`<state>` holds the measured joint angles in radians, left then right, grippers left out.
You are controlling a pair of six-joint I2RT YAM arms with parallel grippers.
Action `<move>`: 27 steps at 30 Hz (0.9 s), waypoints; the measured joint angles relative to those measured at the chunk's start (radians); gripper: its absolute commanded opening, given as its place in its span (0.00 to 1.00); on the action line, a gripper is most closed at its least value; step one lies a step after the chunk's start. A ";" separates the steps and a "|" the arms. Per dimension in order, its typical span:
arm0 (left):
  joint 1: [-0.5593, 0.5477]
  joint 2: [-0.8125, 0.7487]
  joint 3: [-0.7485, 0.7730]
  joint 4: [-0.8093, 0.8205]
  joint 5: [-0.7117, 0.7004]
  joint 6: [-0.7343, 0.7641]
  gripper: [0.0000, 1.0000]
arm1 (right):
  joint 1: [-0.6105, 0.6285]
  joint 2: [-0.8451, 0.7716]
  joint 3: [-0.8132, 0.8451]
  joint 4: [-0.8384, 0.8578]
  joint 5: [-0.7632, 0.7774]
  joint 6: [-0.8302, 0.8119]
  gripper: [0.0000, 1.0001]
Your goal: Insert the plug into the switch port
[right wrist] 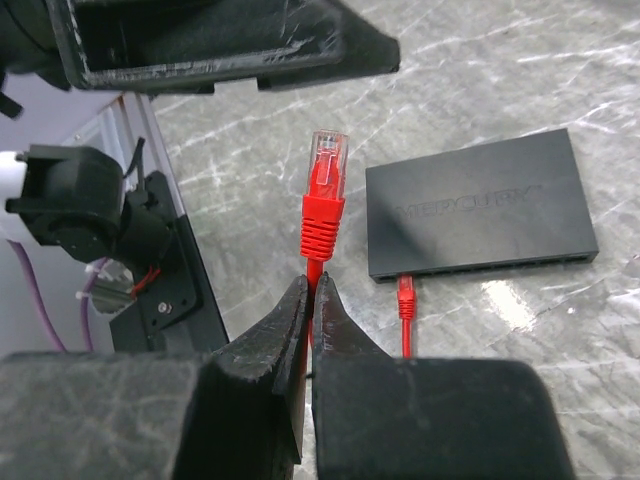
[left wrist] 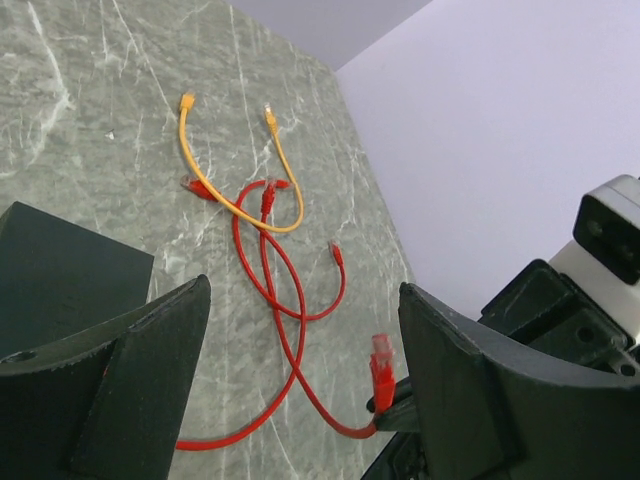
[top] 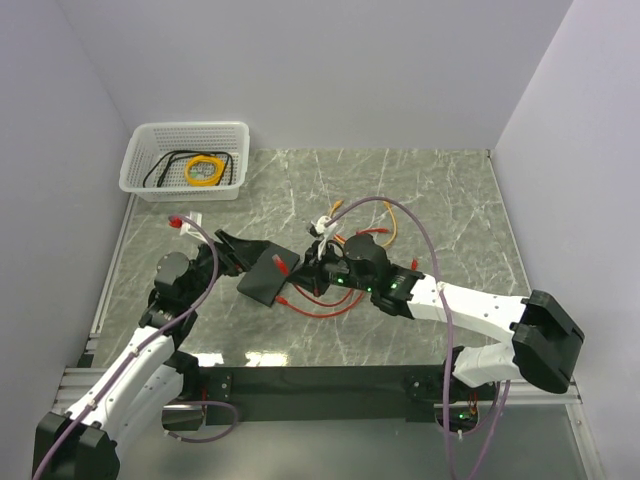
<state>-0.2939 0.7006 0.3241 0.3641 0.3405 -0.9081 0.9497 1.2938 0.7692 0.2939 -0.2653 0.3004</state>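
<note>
My right gripper (right wrist: 315, 285) is shut on the thin red cord just below the plug (right wrist: 325, 190), which points up and away from the fingers. The flat black switch (right wrist: 480, 205) lies on the table to the plug's right, its port edge facing me; a second red connector (right wrist: 405, 295) sits at that edge. In the top view the plug (top: 290, 265) hovers over the switch (top: 262, 282). My left gripper (left wrist: 300, 380) is open and empty, and the held plug (left wrist: 382, 365) shows between its fingers (left wrist: 120, 390). The switch's corner (left wrist: 60, 275) shows at the left.
Loops of red cord (left wrist: 290, 300) and an orange-yellow cord (left wrist: 240, 195) lie on the marble table beyond the switch. A white mesh basket (top: 150, 175) with a yellow coil (top: 204, 170) stands at the back left. Walls close in on the left, back and right.
</note>
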 measured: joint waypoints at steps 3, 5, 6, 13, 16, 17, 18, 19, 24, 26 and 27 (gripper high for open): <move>0.000 0.010 0.016 -0.020 0.000 0.000 0.82 | 0.011 0.018 0.005 -0.004 0.007 -0.010 0.00; -0.001 0.016 0.025 -0.027 0.000 0.001 0.81 | 0.014 0.029 0.010 -0.006 0.011 -0.011 0.00; -0.002 0.019 0.029 -0.028 0.000 0.001 0.79 | 0.014 0.034 0.011 -0.006 0.011 -0.011 0.00; -0.051 0.064 0.055 -0.044 -0.013 0.011 0.76 | 0.015 0.055 0.034 -0.016 0.020 -0.011 0.00; -0.089 0.079 0.074 -0.061 -0.031 0.025 0.73 | 0.015 0.063 0.046 -0.020 0.030 -0.011 0.00; -0.101 0.086 0.082 -0.067 -0.036 0.031 0.72 | 0.015 0.063 0.047 -0.022 0.034 -0.011 0.00; -0.111 0.092 0.090 -0.071 -0.042 0.033 0.70 | 0.015 0.063 0.048 -0.023 0.037 -0.011 0.00; -0.117 0.097 0.097 -0.074 -0.047 0.035 0.68 | 0.015 0.063 0.049 -0.024 0.039 -0.011 0.00; -0.132 0.101 0.103 -0.078 -0.066 0.043 0.52 | 0.016 0.063 0.049 -0.026 0.046 -0.012 0.00; -0.135 0.103 0.103 -0.079 -0.069 0.049 0.49 | 0.016 0.063 0.049 -0.027 0.050 -0.012 0.00; -0.137 0.106 0.103 -0.078 -0.069 0.050 0.48 | 0.016 0.063 0.049 -0.027 0.053 -0.012 0.00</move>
<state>-0.4309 0.8062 0.4267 0.2863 0.2710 -0.8585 0.9657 1.3567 0.8181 0.2672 -0.2119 0.2886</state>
